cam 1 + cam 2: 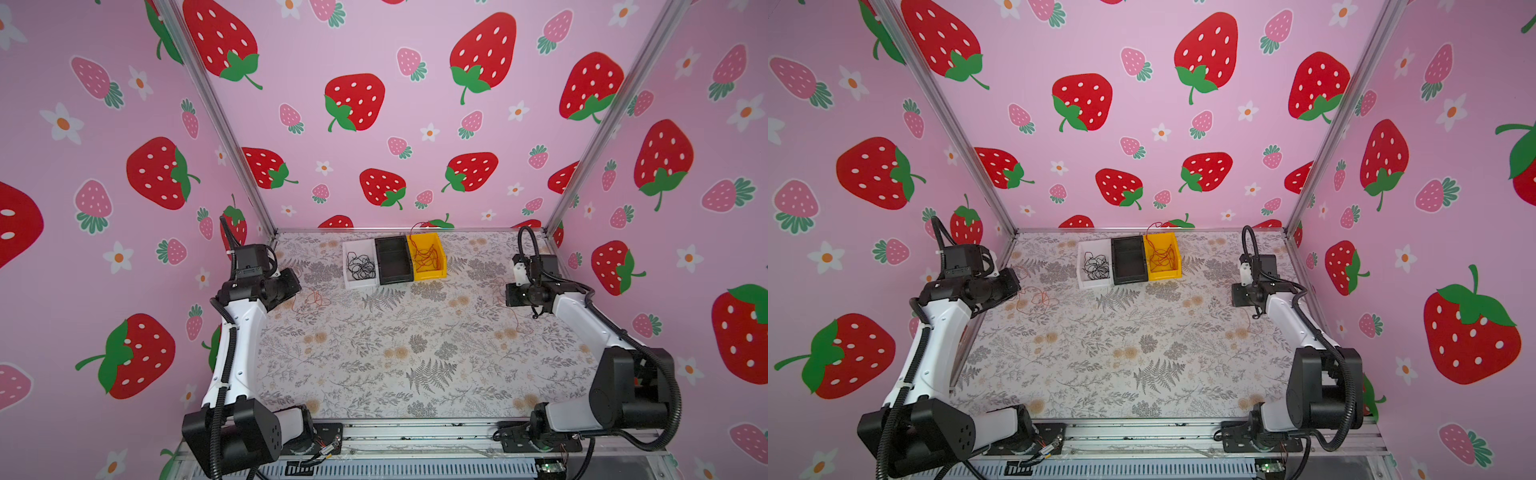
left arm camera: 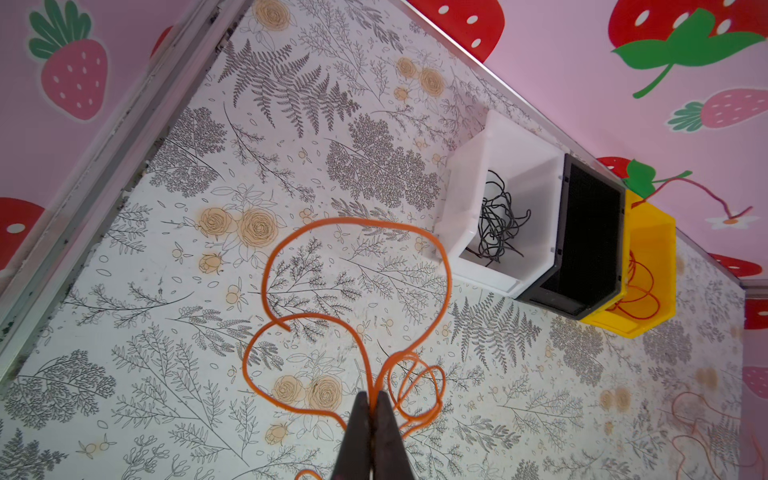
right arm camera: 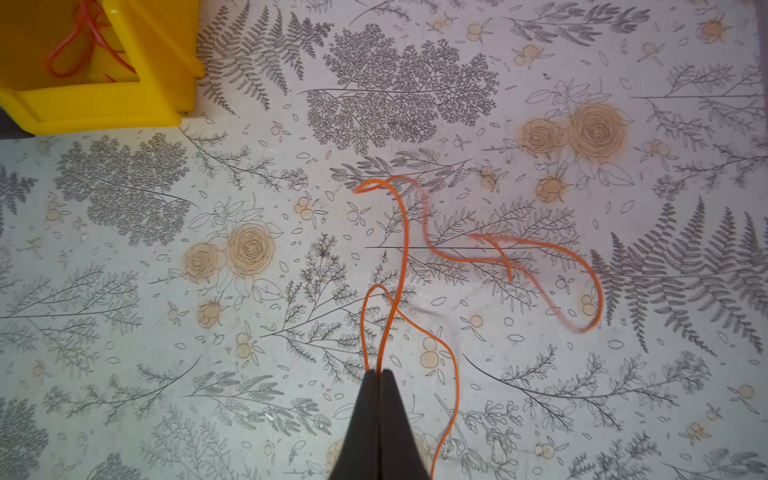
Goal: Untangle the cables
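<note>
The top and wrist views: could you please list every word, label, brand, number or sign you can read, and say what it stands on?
None: no readable text in any view.
White bin, black bin, yellow bin: plain, no labels visible.
Wall print: strawberries and flowers only, no lettering.
Small green board at the front rail: too small to read.

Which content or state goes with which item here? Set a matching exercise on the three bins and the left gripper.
Items:
1. white bin
2. black bin
3. yellow bin
4. left gripper

States:
A. shut on an orange cable
B. holds red cables
C. holds black cables
D. no cable seen inside

Pairs: 1-C, 2-D, 3-B, 4-A
</note>
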Controlling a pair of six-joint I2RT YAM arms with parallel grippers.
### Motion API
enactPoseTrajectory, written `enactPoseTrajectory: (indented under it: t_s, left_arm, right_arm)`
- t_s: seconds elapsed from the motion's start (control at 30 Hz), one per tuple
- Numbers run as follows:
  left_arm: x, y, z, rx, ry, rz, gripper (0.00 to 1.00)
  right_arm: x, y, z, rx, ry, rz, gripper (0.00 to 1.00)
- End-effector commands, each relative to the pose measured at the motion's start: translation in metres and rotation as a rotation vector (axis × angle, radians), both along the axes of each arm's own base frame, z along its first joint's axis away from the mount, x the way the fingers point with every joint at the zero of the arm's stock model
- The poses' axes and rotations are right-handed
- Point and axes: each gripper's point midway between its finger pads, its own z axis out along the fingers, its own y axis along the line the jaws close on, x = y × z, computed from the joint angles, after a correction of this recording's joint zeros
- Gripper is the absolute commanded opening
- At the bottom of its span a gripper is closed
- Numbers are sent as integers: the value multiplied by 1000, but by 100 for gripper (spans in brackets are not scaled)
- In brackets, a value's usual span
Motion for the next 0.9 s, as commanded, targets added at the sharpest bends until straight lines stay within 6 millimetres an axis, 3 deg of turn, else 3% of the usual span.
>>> enactPoseTrajectory:
  t_s: [0.0, 0.23, 0.33, 0.6, 0.77, 0.87]
  left_arm:
    - [0, -15, -9, -80, 7, -41, 0]
    - [-5, -58, -26, -119, 34, -153, 0]
    - [-10, -79, -39, -148, 46, -186, 0]
    - [-27, -112, -69, -169, 103, -246, 0]
    - [-35, -135, -87, -136, 167, -315, 0]
    - [-37, -138, -96, -105, 196, -312, 0]
  right_arm:
    - [-5, 37, 26, 51, -87, 149, 2]
    - [-8, 66, 69, 101, -167, 237, 3]
    - [-14, 88, 93, 157, -216, 304, 3]
    - [-27, 153, 155, 250, -347, 460, 4]
    - [-30, 195, 211, 346, -493, 542, 4]
    - [-28, 214, 242, 369, -571, 571, 3]
